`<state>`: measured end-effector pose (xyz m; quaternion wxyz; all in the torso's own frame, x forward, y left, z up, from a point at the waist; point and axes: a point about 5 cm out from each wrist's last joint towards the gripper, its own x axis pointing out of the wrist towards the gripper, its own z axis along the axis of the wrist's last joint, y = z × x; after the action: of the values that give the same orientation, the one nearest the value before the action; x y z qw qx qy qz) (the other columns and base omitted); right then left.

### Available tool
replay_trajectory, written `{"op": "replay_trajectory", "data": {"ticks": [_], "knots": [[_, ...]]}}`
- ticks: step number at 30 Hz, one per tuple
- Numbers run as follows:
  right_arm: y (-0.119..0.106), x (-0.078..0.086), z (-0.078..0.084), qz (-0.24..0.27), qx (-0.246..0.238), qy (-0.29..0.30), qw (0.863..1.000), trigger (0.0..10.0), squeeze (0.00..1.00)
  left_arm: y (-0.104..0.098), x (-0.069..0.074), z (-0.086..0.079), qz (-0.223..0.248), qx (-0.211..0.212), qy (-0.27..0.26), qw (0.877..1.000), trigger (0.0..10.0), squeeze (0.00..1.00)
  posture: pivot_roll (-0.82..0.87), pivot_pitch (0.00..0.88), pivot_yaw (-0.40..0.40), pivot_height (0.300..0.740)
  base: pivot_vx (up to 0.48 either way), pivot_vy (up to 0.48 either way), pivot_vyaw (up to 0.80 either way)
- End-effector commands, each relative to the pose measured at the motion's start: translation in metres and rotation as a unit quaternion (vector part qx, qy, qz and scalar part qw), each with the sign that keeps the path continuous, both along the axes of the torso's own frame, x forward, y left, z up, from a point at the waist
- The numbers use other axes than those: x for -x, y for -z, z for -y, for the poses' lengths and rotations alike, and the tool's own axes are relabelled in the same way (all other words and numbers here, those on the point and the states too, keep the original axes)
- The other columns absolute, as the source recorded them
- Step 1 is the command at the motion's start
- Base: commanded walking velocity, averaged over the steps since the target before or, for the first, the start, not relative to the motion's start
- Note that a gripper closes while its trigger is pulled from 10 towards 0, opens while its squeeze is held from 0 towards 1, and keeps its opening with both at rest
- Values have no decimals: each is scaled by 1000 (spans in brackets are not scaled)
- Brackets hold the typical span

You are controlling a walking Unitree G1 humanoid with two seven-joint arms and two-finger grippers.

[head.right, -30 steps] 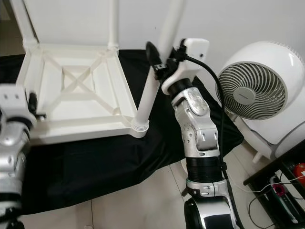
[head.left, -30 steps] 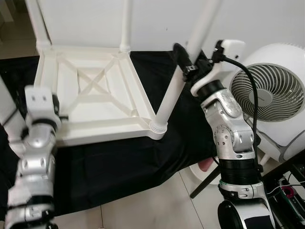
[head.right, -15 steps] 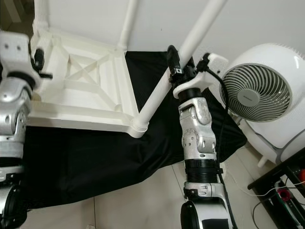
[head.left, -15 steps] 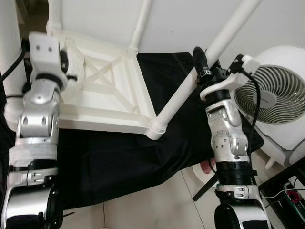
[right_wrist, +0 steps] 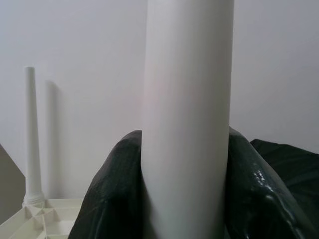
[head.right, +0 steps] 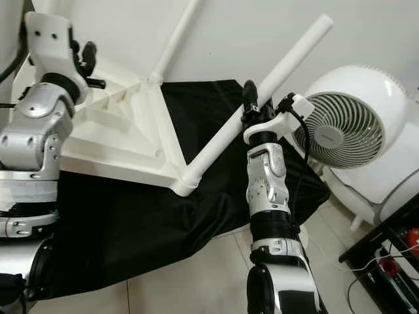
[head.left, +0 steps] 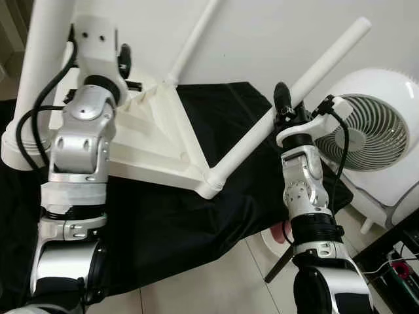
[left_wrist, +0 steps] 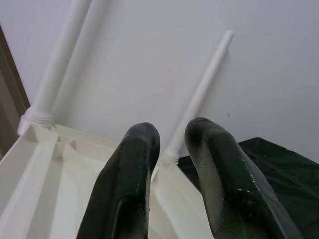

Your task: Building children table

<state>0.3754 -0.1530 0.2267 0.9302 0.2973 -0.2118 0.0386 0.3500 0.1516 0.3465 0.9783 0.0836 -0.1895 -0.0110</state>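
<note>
Tilted further than 1 second ago, the upturned white table (head.left: 157,131) rests on the black cloth (head.left: 177,216) with its frame partly hidden behind the left arm. Right gripper (right_wrist: 187,164) stays clenched around the near corner's leg (head.left: 288,108) — left gripper (left_wrist: 167,164) hovers released, slightly parted, over the frame's far edge.

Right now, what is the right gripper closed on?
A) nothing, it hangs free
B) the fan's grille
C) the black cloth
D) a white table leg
D: the right gripper has a black finger on each side of the white table leg, pressed against it, beside the fan.
</note>
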Motion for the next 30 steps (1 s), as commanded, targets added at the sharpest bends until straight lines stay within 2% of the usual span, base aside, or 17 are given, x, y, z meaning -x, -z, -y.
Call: {"op": "replay_trajectory", "data": {"ticks": [1, 3, 7, 12, 13, 15, 17, 18, 19, 21, 23, 27, 30], "knots": [[139, 22, 15, -293, -53, 39, 954, 0, 0, -38, 20, -3, 81, 14, -26, 996, 10000, 0, 148, 115, -13, 740, 0, 0, 0], [139, 22, 15, -293, -53, 39, 954, 0, 0, -38, 20, -3, 81, 14, -26, 996, 10000, 0, 148, 115, -13, 740, 0, 0, 0], [146, 18, -21, -319, -78, -32, 944, 0, 0, -29, 15, 7, 35, -10, 9, 999, 10000, 0, 150, 126, 2, 740, 0, 0, 0], [143, 16, -32, -318, -76, -51, 944, 0, 0, -25, 14, 8, 19, -26, 17, 999, 10000, 0, 152, 130, 8, 740, 0, 0, 0], [142, 14, -41, -319, -97, -68, 940, 0, 0, -18, 11, 10, -8, -52, 26, 998, 10000, 0, 158, 139, 13, 740, 0, 0, 0], [140, 13, -55, -321, -104, -100, 936, 0, 0, -13, 9, 13, -29, -98, 34, 994, 10000, 0, 164, 145, 18, 740, 0, 0, 0], [140, 13, -60, -323, -109, -111, 933, 0, 0, -11, 8, 14, -40, -109, 39, 992, 10000, 0, 169, 150, 26, 740, 0, 0, 0], [140, 14, -65, -324, -109, -123, 931, 0, 0, -12, 6, 17, -44, -132, 45, 989, 10000, 0, 171, 152, 29, 740, 0, 0, 0], [141, 15, -72, -333, -114, -142, 925, 0, 0, -13, 4, 21, -54, -155, 54, 985, 10000, 0, 175, 155, 35, 740, 0, 0, 0], [142, 15, -77, -339, -117, -155, 920, 0, 0, -14, 2, 24, -60, -171, 59, 982, 10000, 0, 175, 155, 35, 740, 0, 0, 0], [140, 15, -85, -336, -113, -169, 920, 0, 0, -17, 0, 34, -64, -186, 85, 977, 10000, 0, 180, 162, 39, 740, 0, 0, 0], [138, 14, -88, -334, -113, -173, 920, 0, 0, -20, 0, 40, -59, -192, 101, 974, 10000, 0, 180, 162, 41, 740, 0, 0, 0], [133, 12, -98, -332, -97, -198, 917, 0, 0, -16, 1, 58, -86, -192, 154, 965, 10000, 0, 179, 164, 41, 740, 0, 0, 0]]}}
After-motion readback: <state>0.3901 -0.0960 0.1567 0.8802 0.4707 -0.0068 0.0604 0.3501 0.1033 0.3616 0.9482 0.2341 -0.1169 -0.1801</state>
